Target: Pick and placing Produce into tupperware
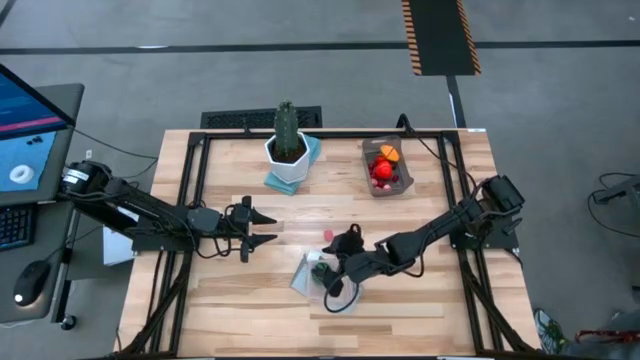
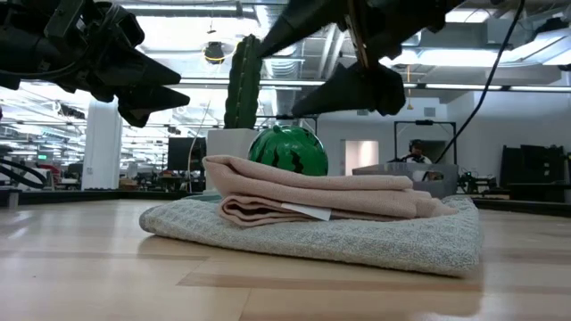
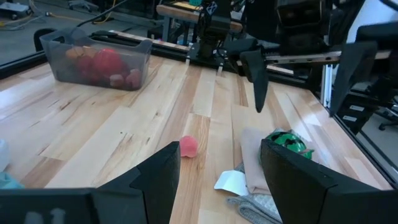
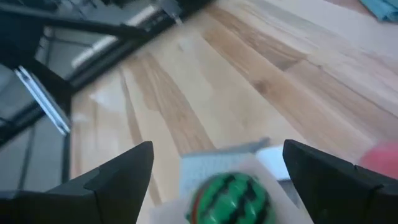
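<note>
A green-striped toy melon (image 2: 287,152) sits on top of folded cloths near the front middle of the wooden counter, round and glossy, its dark bands clearly visible. A small pink berry (image 3: 188,147) lies alone on the bare boards just beside the cloths. Well apart, toward the far right of the counter, the translucent grey tub (image 1: 386,168) stands upright and open-topped, already holding an orange piece (image 1: 389,153) and red pieces (image 1: 381,171) crowded together inside it.
</note>
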Controlling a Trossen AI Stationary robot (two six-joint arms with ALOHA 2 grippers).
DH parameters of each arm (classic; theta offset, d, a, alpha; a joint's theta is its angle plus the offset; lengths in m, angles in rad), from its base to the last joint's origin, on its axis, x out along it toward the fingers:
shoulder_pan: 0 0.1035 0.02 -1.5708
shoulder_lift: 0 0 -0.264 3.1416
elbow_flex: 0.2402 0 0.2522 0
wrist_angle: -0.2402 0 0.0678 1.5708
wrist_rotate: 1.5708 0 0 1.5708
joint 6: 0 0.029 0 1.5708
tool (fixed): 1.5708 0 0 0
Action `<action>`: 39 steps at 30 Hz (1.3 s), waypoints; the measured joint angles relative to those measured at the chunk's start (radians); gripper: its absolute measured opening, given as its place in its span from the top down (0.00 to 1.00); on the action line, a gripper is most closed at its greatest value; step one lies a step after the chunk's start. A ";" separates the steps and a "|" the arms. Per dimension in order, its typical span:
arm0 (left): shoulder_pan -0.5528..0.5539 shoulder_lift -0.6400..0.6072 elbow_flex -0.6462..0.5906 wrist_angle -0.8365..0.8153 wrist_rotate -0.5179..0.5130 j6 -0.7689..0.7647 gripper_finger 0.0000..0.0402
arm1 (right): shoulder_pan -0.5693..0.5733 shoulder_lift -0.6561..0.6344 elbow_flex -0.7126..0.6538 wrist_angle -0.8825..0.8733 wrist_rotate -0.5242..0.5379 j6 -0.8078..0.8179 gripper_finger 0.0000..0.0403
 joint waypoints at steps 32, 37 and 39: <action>0.000 0.001 0.000 -0.012 -0.003 0.000 0.47 | 0.055 0.272 0.187 -0.159 0.081 -0.101 0.06; 0.000 0.001 0.000 -0.009 -0.003 0.000 0.47 | 0.055 0.298 0.203 -0.177 0.076 -0.085 0.06; 0.000 0.001 0.000 -0.009 -0.003 0.000 0.47 | 0.055 0.297 0.212 -0.174 0.075 -0.083 0.06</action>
